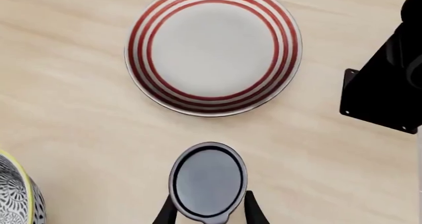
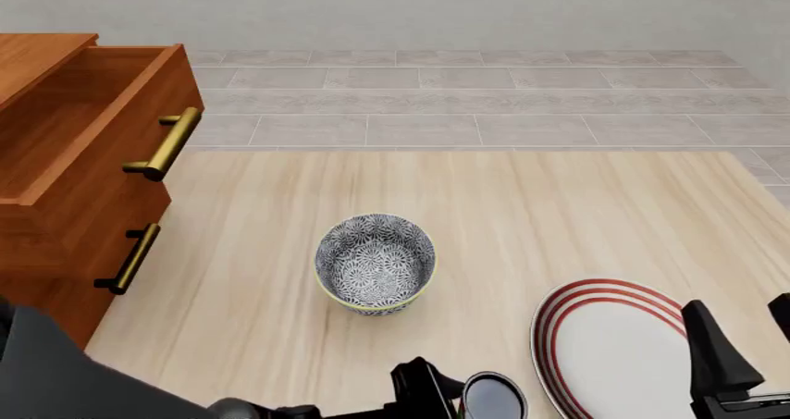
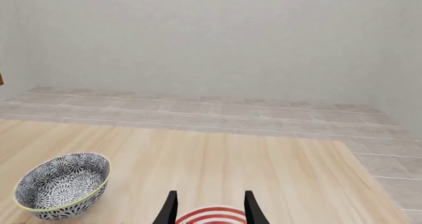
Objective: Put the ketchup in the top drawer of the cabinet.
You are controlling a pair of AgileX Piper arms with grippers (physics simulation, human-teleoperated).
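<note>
The ketchup point(image 1: 208, 181) sits between the left gripper point(image 1: 208, 215) fingertips, one on each side. Whether they touch it is unclear. The right gripper point(image 3: 208, 208) is spread, empty.

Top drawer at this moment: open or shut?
Open. The top drawer juts out from the cabinet, its hollow interior visible from above.

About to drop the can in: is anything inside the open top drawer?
The top drawer stands pulled out, and the part of its inside visible from the front view is bare wood. Its near corner, behind the front panel, is hidden.
</note>
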